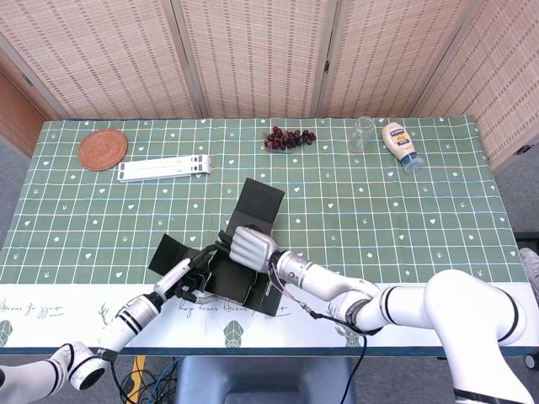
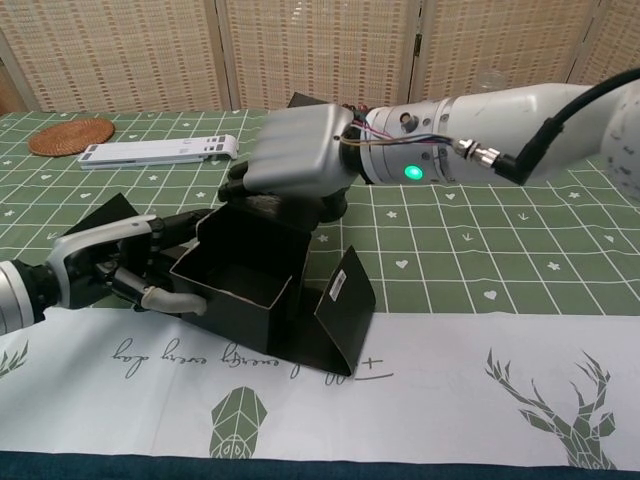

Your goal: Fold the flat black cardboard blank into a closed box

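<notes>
Overhead, from the head view, the black cardboard box [image 1: 227,269] is seen partly folded near the table's front edge, caught between the two hands. The right hand [image 1: 251,246] is laid over the box's far side, fingers curled down onto the cardboard; whether they actually clamp it cannot be told. Beyond that hand a long flap [image 1: 257,204] stretches away across the green tablecloth [image 1: 404,219]. The left hand [image 1: 187,278] is pressed against the box's left wall, and another flap [image 1: 167,252] lies flat just outside it. Well beyond both hands, along the far edge, a round woven mat [image 1: 103,149], a white folding stand [image 1: 164,168], a bunch of dark grapes [image 1: 289,138], a clear glass [image 1: 363,133] and a squeeze bottle [image 1: 401,145] are set out.

Seen from the chest view, the box [image 2: 250,290] is shown as an open tray with upright walls. The left hand [image 2: 115,265] is spread across the box's left end, thumb on the near wall and fingers on the far side. The right hand [image 2: 295,150] is placed palm down on the rear wall, fingers bent over its top edge; a firm hold cannot be confirmed. Below that hand, a side flap [image 2: 345,300] stands tilted outward. The mat [image 2: 70,135] and stand [image 2: 160,152] are visible far behind the left hand.
</notes>
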Action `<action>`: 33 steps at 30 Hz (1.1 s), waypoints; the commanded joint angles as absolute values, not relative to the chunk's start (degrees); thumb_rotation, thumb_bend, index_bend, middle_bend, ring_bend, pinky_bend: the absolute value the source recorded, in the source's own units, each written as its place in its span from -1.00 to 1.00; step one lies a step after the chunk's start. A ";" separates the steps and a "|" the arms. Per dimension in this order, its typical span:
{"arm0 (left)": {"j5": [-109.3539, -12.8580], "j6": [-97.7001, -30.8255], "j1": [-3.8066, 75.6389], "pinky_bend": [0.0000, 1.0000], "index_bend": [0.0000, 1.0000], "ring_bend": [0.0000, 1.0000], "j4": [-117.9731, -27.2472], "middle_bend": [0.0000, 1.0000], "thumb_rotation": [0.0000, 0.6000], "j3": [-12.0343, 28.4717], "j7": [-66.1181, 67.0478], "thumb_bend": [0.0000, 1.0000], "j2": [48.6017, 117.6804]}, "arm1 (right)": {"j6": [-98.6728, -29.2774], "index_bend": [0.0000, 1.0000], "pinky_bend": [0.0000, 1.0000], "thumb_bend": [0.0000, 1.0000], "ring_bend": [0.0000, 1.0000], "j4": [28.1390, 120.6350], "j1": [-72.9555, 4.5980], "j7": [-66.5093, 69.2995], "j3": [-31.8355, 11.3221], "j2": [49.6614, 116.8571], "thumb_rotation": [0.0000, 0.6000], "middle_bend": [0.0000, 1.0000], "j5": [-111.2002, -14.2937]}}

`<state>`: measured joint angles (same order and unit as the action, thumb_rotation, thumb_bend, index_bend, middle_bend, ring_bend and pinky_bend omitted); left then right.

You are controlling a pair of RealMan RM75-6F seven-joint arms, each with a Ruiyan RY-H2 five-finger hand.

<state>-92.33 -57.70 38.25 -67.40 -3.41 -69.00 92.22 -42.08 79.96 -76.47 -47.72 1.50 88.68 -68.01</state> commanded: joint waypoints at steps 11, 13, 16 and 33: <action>-94.92 -58.39 39.60 0.66 -1.00 0.26 -66.09 -1.00 1.00 -5.65 -76.86 -0.60 91.90 | -40.84 -0.45 1.00 -0.29 0.49 76.68 -76.28 -42.18 0.03 90.02 1.00 -0.29 -75.86; -95.30 -58.58 39.77 0.66 -0.98 0.26 -65.64 -1.00 1.00 -6.03 -77.98 -0.60 92.07 | -40.82 -0.45 1.00 -0.29 0.49 76.04 -76.19 -41.34 -0.13 90.35 1.00 -0.29 -76.98; -95.79 -59.03 39.94 0.66 -0.96 0.27 -64.83 -1.00 1.00 -6.49 -79.38 -0.60 92.39 | -41.04 -0.45 1.00 -0.29 0.49 75.29 -76.04 -40.05 -0.40 90.74 1.00 -0.29 -78.69; -96.19 -61.04 39.97 0.66 -0.65 0.30 -61.48 -0.75 1.00 -7.57 -81.43 -0.60 94.17 | -42.31 -0.45 1.00 -0.29 0.49 72.60 -74.53 -36.36 -1.85 92.15 1.00 -0.31 -84.39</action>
<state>-96.20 -61.03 39.98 -61.49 -7.56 -81.42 94.15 -42.20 72.68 -74.62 -36.33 -1.75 92.10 -84.28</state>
